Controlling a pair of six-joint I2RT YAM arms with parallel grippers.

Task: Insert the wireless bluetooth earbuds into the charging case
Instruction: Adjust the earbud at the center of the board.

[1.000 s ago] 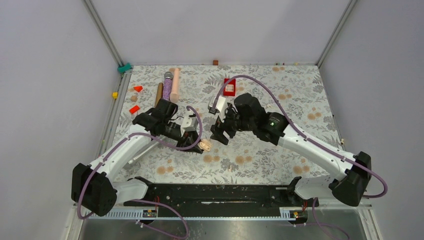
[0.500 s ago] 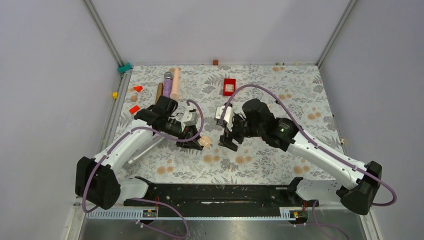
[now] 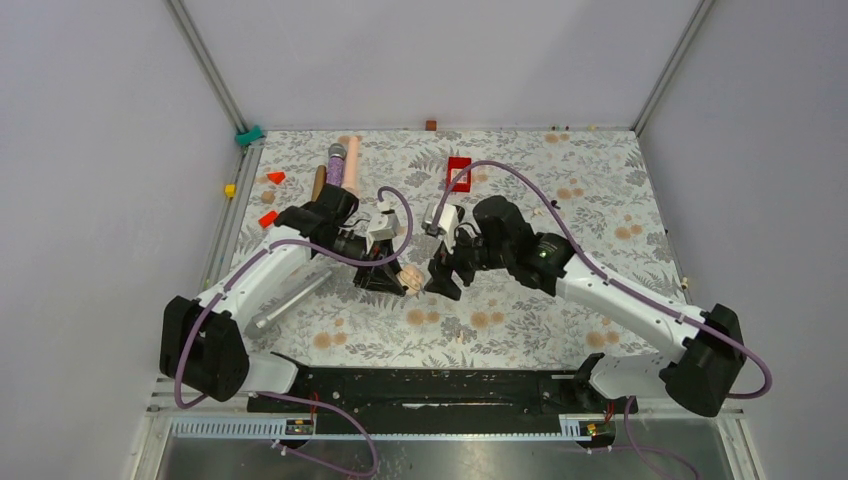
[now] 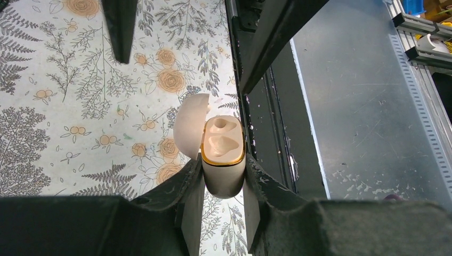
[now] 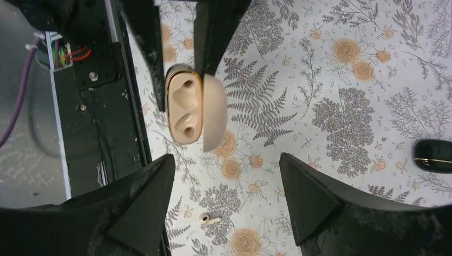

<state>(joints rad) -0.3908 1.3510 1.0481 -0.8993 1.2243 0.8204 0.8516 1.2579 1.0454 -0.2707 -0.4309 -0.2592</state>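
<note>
Floral cloth (image 5: pixel 330 80) lies under both arms. My left gripper (image 4: pixel 223 172) pinches the beige charging case (image 4: pixel 224 154) by its sides, lid swung open, and that wrist camera shows both wells empty. My right gripper (image 5: pixel 225 157) hangs spread wide over the case, and its camera shows a whitish earbud (image 5: pixel 209 218) loose on the cloth nearby.

Both arms reach inward, their grippers nearly meeting at the centre.
The left gripper (image 3: pixel 398 281) clamps the charging case (image 4: pixel 224 173); the right gripper (image 5: pixel 224 160) faces it, jaws spread wide.
</note>
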